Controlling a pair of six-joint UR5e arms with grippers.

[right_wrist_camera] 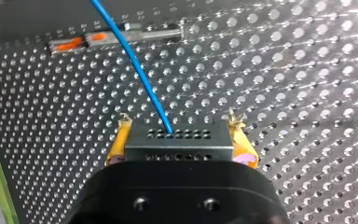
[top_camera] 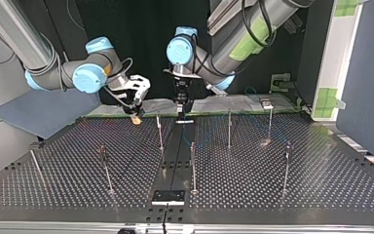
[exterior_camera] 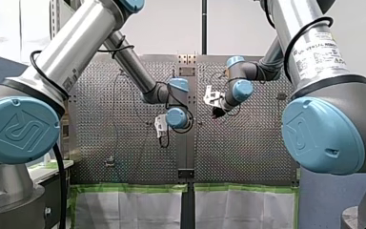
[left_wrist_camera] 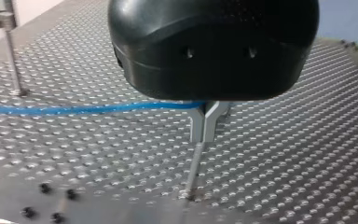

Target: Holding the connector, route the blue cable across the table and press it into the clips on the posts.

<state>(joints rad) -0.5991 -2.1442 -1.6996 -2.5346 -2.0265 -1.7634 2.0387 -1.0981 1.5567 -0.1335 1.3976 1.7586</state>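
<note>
While my right gripper [right_wrist_camera: 181, 139] pinches the connector [right_wrist_camera: 179, 150], the blue cable [right_wrist_camera: 135, 65] runs from it over the table [top_camera: 272, 195]. My left gripper [top_camera: 181, 105] is closed. The posts [top_camera: 229, 127] look bare, so most is left.

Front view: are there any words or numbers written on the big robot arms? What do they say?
"UNIVERSAL ROBOTS": on the white label wrapped round my right arm, in the front view.
The smaller print under it is too blurred to read.
The blue joint caps carry a raised logo, but I can make out no letters.
The top view and both wrist views have no text to read.
</note>
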